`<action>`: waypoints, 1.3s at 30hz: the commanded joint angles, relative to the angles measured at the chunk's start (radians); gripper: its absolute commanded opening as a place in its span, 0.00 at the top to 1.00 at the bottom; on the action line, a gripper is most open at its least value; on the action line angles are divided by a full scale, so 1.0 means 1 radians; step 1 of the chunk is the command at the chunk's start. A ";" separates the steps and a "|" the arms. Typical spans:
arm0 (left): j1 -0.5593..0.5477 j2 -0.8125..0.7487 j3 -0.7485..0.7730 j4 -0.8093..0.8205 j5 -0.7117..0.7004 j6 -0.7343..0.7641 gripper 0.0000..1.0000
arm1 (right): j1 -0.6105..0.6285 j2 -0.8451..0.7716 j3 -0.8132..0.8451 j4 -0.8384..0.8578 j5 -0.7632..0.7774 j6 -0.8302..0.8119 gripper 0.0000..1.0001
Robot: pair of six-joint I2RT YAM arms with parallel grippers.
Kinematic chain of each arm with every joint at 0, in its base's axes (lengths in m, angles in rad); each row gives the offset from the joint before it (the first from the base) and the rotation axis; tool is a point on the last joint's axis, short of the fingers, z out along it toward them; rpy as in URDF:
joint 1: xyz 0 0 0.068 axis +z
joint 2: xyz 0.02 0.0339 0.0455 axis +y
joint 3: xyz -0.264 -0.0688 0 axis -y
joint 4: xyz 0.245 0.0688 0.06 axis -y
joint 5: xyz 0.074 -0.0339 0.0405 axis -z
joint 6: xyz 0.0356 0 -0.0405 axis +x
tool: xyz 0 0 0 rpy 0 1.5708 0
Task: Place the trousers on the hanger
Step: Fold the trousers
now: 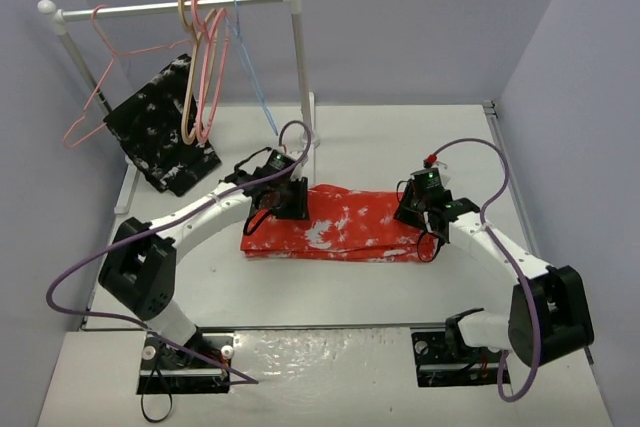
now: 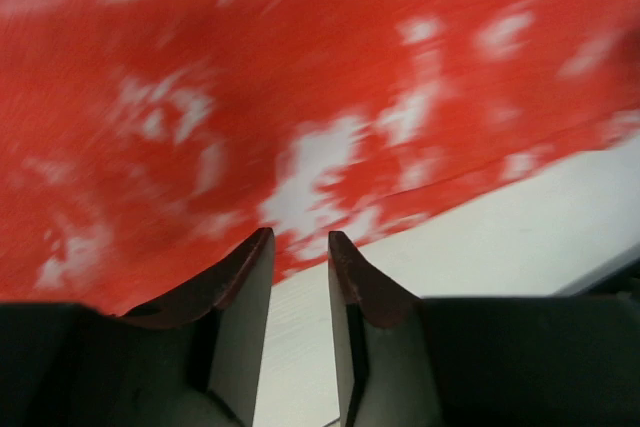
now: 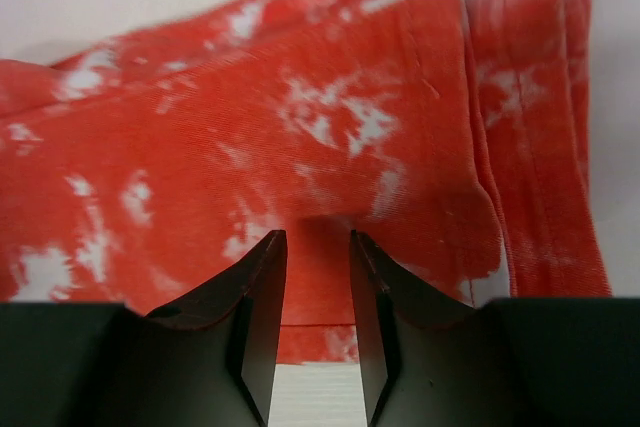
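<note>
The red-orange trousers point(image 1: 340, 225) with white speckles lie folded flat in the middle of the table. My left gripper point(image 1: 285, 203) hovers at their left end. In the left wrist view point(image 2: 300, 237) its jaws stand a little apart and empty, at the edge of the blurred trousers point(image 2: 300, 97). My right gripper point(image 1: 415, 213) is over their right end. In the right wrist view point(image 3: 317, 237) its jaws are apart just above the trousers point(image 3: 300, 147), with nothing clamped. The light-blue wire hanger point(image 1: 256, 77) hangs on the rail at the back.
A white clothes rack point(image 1: 170, 9) stands at the back left, its right post point(image 1: 300, 57) just behind my left gripper. It carries a thin pink wire hanger point(image 1: 100, 97), thicker pink and beige hangers point(image 1: 200, 67) and a black speckled garment point(image 1: 160, 137).
</note>
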 commanded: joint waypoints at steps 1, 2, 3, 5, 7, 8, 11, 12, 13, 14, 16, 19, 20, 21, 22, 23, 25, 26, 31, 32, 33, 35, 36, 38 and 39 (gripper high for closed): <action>0.026 0.048 -0.123 0.055 -0.100 -0.012 0.77 | -0.025 0.062 -0.081 0.187 0.023 0.088 0.72; 0.026 0.071 -0.143 0.057 -0.107 -0.032 0.78 | -0.038 0.080 -0.099 0.190 0.030 0.097 0.73; 0.024 0.091 -0.158 0.058 -0.104 -0.054 0.79 | -0.054 0.099 -0.107 0.185 0.033 0.107 0.74; 0.019 0.120 -0.194 0.062 -0.095 -0.100 0.83 | -0.080 0.132 -0.118 0.173 0.041 0.124 0.74; -0.002 0.123 -0.266 0.106 -0.077 -0.152 0.89 | -0.104 0.164 -0.115 0.155 0.053 0.137 0.75; -0.011 0.116 -0.289 0.128 -0.072 -0.170 0.90 | -0.107 0.176 -0.109 0.150 0.069 0.140 0.75; -0.055 0.085 -0.343 0.159 -0.066 -0.197 0.92 | -0.129 0.198 -0.074 0.107 0.130 0.129 0.76; -0.071 0.069 -0.349 0.165 -0.065 -0.201 0.92 | -0.145 0.202 -0.061 0.103 0.138 0.119 0.77; -0.088 0.048 -0.353 0.169 -0.067 -0.201 0.92 | -0.164 0.206 -0.050 0.101 0.142 0.107 0.77; -0.097 0.023 -0.351 0.176 -0.073 -0.200 0.92 | -0.175 0.205 -0.031 0.098 0.148 0.099 0.77; -0.121 -0.021 -0.343 0.172 -0.087 -0.194 0.91 | -0.185 0.203 0.007 0.095 0.159 0.053 0.77; -0.105 -0.139 -0.339 0.148 -0.122 -0.189 0.88 | -0.163 0.179 0.093 0.121 0.052 -0.037 0.77; -0.094 -0.190 -0.337 0.141 -0.138 -0.183 0.86 | -0.151 0.168 0.115 0.133 -0.002 -0.070 0.77; -0.065 -0.219 -0.339 0.143 -0.135 -0.177 0.86 | -0.132 0.150 0.129 0.151 -0.062 -0.086 0.76; -0.037 -0.248 -0.341 0.145 -0.131 -0.170 0.86 | -0.113 0.132 0.144 0.169 -0.123 -0.102 0.75; -0.008 -0.267 -0.345 0.155 -0.117 -0.162 0.86 | -0.091 0.118 0.153 0.181 -0.167 -0.110 0.74; 0.056 -0.287 -0.356 0.189 -0.079 -0.135 0.86 | -0.035 0.098 0.164 0.212 -0.248 -0.114 0.73; 0.084 -0.285 -0.359 0.210 -0.052 -0.113 0.86 | 0.001 0.095 0.164 0.239 -0.289 -0.111 0.72; 0.157 -0.199 -0.346 0.288 0.080 -0.024 0.86 | 0.146 0.144 0.118 0.444 -0.484 -0.051 0.71; 0.166 -0.172 -0.346 0.306 0.098 -0.016 0.86 | 0.170 0.175 0.099 0.480 -0.506 -0.040 0.72; 0.177 -0.146 -0.345 0.321 0.113 -0.011 0.86 | 0.188 0.205 0.081 0.511 -0.524 -0.031 0.72; 0.192 -0.115 -0.342 0.325 0.109 -0.004 0.87 | 0.214 0.272 0.034 0.591 -0.560 -0.006 0.74; 0.201 -0.103 -0.344 0.323 0.099 -0.003 0.87 | 0.223 0.304 0.014 0.637 -0.575 0.008 0.76; 0.218 -0.087 -0.349 0.301 0.044 -0.012 0.89 | 0.229 0.359 -0.038 0.724 -0.578 0.026 0.79; 0.225 -0.081 -0.349 0.285 0.004 -0.020 0.91 | 0.229 0.385 -0.074 0.758 -0.571 0.030 0.80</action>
